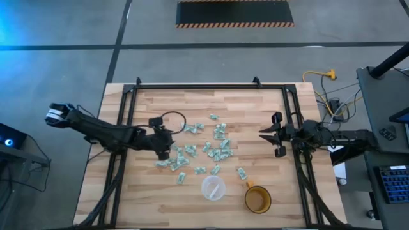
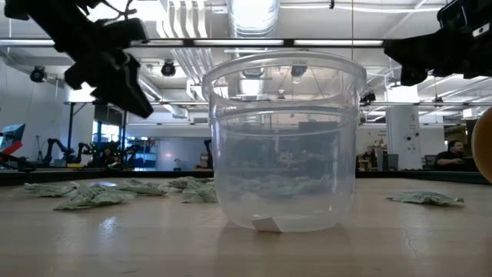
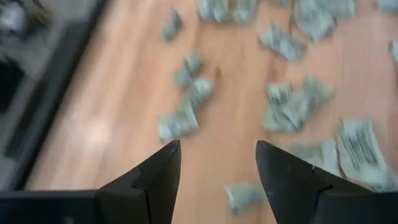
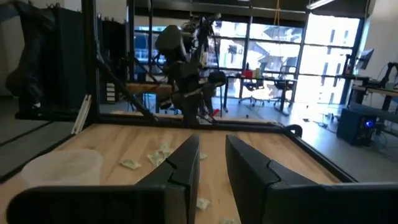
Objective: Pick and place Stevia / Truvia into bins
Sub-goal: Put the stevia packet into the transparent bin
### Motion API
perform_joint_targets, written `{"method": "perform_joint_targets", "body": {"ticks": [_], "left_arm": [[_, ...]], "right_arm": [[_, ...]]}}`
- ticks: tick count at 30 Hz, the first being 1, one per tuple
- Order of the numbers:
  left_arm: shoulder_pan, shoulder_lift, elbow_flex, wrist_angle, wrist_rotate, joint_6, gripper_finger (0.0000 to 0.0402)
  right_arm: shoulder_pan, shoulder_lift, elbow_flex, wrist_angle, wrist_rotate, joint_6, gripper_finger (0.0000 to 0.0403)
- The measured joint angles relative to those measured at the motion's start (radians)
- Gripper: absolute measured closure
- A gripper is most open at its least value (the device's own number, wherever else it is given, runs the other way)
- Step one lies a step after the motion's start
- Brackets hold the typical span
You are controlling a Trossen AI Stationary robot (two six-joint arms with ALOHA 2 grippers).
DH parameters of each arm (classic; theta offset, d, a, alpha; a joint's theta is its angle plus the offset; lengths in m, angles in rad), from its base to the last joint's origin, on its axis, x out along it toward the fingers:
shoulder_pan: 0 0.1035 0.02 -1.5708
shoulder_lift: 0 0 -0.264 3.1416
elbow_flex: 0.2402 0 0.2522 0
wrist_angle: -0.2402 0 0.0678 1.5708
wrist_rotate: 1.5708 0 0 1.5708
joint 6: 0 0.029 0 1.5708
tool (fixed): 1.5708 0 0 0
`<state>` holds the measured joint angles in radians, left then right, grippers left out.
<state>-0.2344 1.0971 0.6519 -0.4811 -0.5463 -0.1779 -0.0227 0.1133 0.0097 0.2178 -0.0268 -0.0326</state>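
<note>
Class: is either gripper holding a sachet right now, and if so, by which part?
Nothing is held. The left gripper hovers open above the sachets; the right gripper waits empty.

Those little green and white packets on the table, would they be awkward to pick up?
Probably. The sachets lie flat against the wood, so jaws likely struggle to get under an edge. They look thin, crumpled and light, so a nudge would probably slide or bend them. Overlapping ones might lift together.

Sachets (image 3: 292, 106) blur in the left wrist view; mug (image 2: 484, 150) is cut off
</note>
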Motion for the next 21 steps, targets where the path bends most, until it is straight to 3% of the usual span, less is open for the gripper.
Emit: {"method": "perform_joint_targets", "body": {"ticks": [21], "left_arm": [[0.08, 0.364, 0.008, 0.066, 0.199, 0.036, 0.021]], "right_arm": [[0.0, 0.034, 0.0, 0.004, 0.003, -0.005, 0.0335]]}}
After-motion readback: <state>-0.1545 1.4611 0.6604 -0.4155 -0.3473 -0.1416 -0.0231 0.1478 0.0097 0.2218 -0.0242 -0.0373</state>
